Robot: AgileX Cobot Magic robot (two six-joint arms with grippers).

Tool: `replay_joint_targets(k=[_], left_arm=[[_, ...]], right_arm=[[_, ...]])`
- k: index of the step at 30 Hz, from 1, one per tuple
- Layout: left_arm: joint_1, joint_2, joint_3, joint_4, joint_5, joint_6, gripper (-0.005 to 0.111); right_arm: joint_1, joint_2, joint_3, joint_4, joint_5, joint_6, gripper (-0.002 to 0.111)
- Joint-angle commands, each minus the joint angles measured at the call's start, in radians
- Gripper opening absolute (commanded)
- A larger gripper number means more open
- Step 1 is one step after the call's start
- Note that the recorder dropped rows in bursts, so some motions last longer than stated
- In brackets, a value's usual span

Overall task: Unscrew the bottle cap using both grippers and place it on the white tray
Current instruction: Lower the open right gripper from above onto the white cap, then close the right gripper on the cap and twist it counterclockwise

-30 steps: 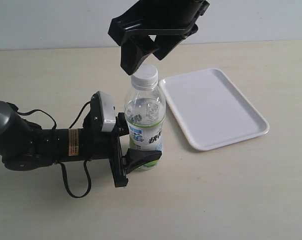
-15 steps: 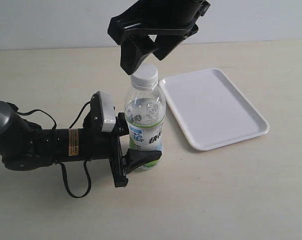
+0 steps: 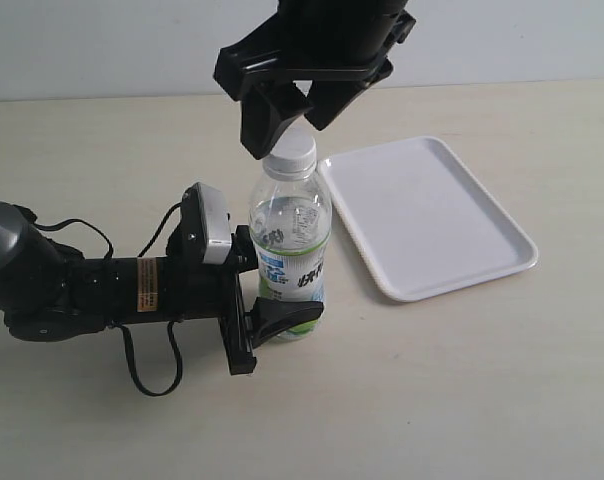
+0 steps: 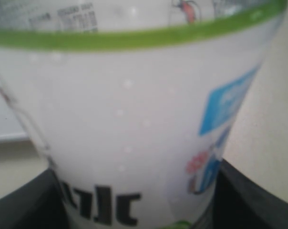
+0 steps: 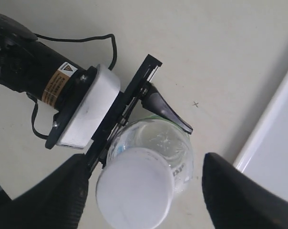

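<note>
The bottle cap (image 3: 292,148) sits on the bottle (image 3: 290,235), which stands upright mid-frame on the table (image 3: 462,380), just left of the white tray (image 3: 432,215). The left hand (image 3: 269,288) clamps the bottle's lower part. The right hand (image 3: 297,118) is spread wide, seemingly just over the cap

We saw a pale beige tabletop (image 3: 462,400), smooth and matte, filling most of the exterior view. Behind its far edge rose a plain grey-white wall (image 3: 102,45). In the right wrist view we noticed a small dark cross-shaped mark (image 5: 196,104) on that same surface.
</note>
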Motion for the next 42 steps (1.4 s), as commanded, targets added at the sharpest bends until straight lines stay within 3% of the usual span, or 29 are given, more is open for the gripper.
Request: replay_joint_targets(k=[1, 16, 27, 31, 39, 42], left_arm=[[-0.006, -0.008, -0.006, 0.003, -0.020, -0.005, 0.001], [-0.006, -0.008, -0.006, 0.003, -0.020, -0.005, 0.001], [-0.006, -0.008, -0.006, 0.003, -0.020, -0.005, 0.001], [-0.006, -0.008, -0.006, 0.003, -0.020, -0.005, 0.001], [-0.006, -0.008, -0.006, 0.003, -0.020, -0.005, 0.001], [-0.006, -0.008, -0.006, 0.003, -0.020, -0.005, 0.001]], right_arm=[[0.002, 0.015, -0.012, 0.004, -0.004, 0.001, 0.065], [0.002, 0.015, -0.012, 0.008, -0.004, 0.008, 0.053], [0.002, 0.015, -0.012, 0.008, -0.004, -0.045, 0.010], [0.002, 0.015, -0.012, 0.008, -0.004, -0.178, 0.000], [0.002, 0.015, -0.012, 0.008, -0.004, -0.554, 0.000], [0.002, 0.015, -0.012, 0.008, -0.004, -0.613, 0.000]])
